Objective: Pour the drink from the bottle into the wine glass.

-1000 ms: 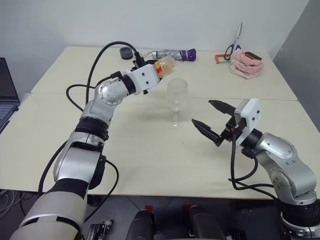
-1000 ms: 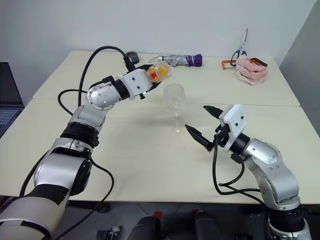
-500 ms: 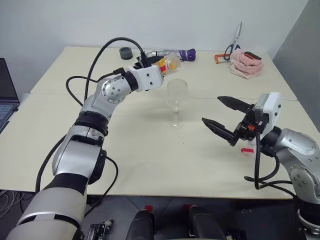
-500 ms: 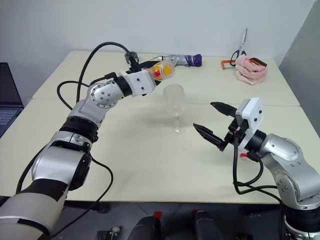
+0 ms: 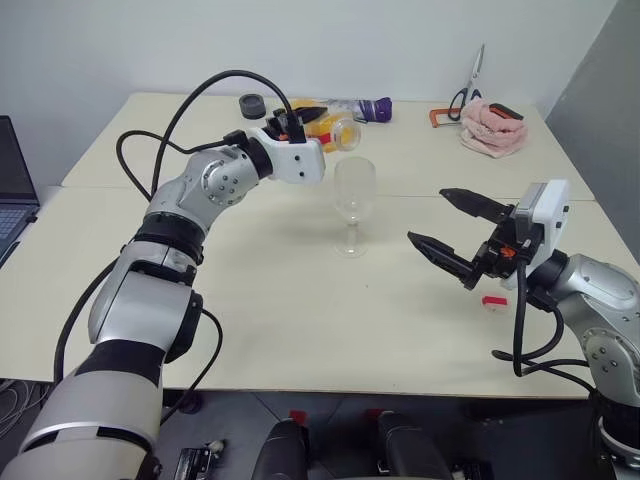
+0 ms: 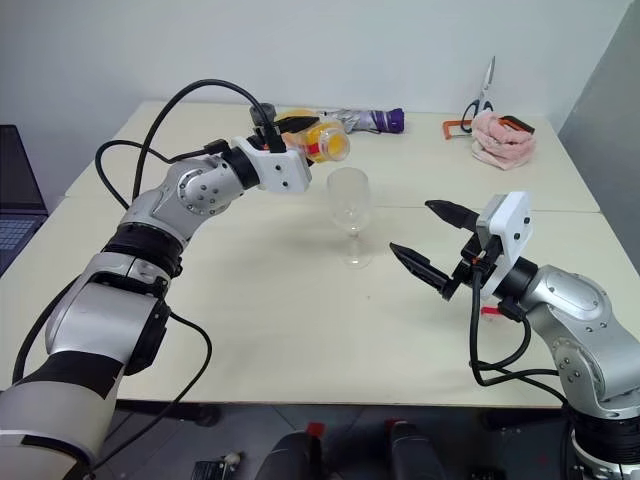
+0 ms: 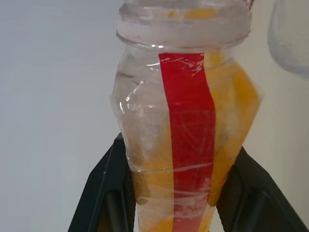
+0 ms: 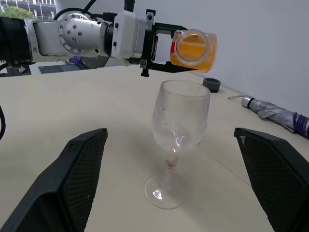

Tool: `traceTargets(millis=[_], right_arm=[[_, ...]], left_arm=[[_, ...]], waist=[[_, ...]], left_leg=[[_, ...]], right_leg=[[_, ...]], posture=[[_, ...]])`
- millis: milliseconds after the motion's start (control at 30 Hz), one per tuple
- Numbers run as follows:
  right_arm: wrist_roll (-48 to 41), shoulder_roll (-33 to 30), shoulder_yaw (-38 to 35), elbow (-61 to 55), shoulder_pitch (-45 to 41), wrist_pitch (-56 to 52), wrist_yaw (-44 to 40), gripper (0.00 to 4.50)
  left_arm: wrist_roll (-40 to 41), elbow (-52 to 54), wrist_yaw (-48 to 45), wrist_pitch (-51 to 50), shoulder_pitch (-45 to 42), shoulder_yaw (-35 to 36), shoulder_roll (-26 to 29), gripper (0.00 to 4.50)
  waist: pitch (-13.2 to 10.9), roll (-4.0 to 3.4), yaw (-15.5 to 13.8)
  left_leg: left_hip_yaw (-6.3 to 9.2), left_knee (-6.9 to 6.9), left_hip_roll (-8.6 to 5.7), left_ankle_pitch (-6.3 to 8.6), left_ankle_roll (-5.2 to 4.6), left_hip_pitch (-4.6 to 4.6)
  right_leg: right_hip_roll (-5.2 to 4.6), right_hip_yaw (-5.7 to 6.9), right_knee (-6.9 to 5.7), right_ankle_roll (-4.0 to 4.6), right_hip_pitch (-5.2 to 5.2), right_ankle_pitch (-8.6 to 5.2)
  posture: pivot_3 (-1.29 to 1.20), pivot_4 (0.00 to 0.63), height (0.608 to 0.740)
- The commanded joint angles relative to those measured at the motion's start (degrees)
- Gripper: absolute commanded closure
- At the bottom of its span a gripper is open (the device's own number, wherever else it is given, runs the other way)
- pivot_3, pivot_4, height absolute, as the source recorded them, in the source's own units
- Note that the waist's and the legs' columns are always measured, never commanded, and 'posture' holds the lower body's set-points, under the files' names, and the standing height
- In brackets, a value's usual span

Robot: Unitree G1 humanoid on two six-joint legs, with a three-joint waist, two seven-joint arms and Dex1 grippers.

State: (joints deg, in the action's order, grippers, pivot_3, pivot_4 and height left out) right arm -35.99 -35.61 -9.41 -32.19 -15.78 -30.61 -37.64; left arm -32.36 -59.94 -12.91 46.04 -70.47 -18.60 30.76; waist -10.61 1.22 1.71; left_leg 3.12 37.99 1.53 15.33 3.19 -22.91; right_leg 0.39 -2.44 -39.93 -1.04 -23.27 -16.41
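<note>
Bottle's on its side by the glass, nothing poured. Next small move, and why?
Probably tip the mouth down a little further over the rim. The bottle, clamped in the left tool, lies about level, drink still inside, the wine glass empty and upright just below its open mouth.

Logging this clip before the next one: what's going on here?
The left gripper is shut on a small clear plastic bottle of orange drink, tipped on its side above and just behind a clear stemmed wine glass on the beige table. The bottle's cap is off; the glass looks empty, with no pour visible. The right gripper hangs open beside the glass, holding nothing. A small red piece lies under it.
</note>
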Motion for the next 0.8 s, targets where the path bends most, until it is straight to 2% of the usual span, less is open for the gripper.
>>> traceTargets(millis=[33,800], right_arm=[[-0.5,-0.3,-0.9,-1.1,-0.3,0.9,-0.1,0.00],[0.7,0.6,-0.5,-1.1,0.9,1.8,0.1,0.00]], left_arm=[[-1.2,0.7,3.3,1.8,-3.0,-0.3,1.5,2.79],[-8.6,-2.2,13.1,3.5,-6.1,-4.6,3.0,2.79]], waist=[[0.0,0.00,0.0],[0.0,0.00,0.0]], left_leg=[[0.00,0.00,0.00,0.00,0.00,0.00],[-0.02,0.00,-0.01,0.00,0.00,0.00]], right_leg=[[0.00,0.00,0.00,0.00,0.00,0.00],[-0.01,0.00,-0.02,0.00,0.00,0.00]], posture=[[0.00,0.150,0.740],[0.00,0.150,0.740]])
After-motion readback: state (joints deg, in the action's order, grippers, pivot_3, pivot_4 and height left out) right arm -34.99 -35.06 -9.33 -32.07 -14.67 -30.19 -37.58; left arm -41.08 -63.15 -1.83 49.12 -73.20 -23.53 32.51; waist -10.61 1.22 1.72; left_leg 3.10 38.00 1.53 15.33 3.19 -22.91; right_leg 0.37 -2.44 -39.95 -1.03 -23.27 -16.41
